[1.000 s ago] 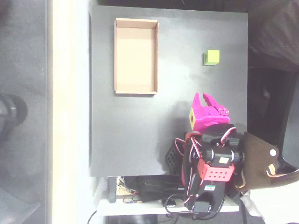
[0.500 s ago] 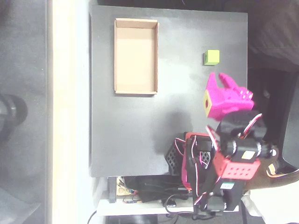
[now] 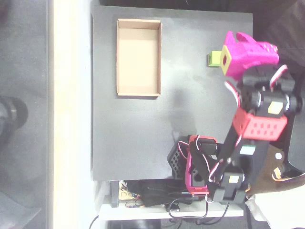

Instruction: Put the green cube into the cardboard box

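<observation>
Magenta gripper [image 3: 238, 40] hangs over the green cube [image 3: 214, 58], jaw spread seemingly unreadable.

Table: we look straight down on a matte black square tabletop [image 3: 138, 138] | Left: a pale cream strip [image 3: 71, 114] runs beside its left edge, then grey floor [image 3: 24, 57] | Right: dark shadowed area | Near edge: tangled cables [image 3: 147, 198] | Light: soft, even
</observation>
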Robot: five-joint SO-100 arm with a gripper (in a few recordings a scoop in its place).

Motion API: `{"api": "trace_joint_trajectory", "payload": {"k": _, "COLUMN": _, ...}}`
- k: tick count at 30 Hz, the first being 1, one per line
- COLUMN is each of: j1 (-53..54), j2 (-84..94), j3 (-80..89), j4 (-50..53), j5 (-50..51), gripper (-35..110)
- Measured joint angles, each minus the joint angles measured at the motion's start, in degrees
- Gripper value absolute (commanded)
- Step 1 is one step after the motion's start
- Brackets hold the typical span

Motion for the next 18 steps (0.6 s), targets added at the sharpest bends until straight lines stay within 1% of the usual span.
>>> {"api": "trace_joint_trajectory", "payload": {"k": 13, "j1": 5.0, "j2": -16.1, "j3": -2.5, "j4": 0.0, "j5": 0.0, "gripper": 8}}
{"api": "trace_joint_trajectory", "payload": {"k": 15, "j1": 6.2, "j2": -17.9, "j3": -2.5, "j4": 0.0, "j5": 0.0, "gripper": 11}}
{"api": "trace_joint_trajectory", "payload": {"k": 18, "j1": 5.7, "j2": -19.2, "j3": -2.5, "j4": 0.0, "j5": 0.0, "gripper": 21}}
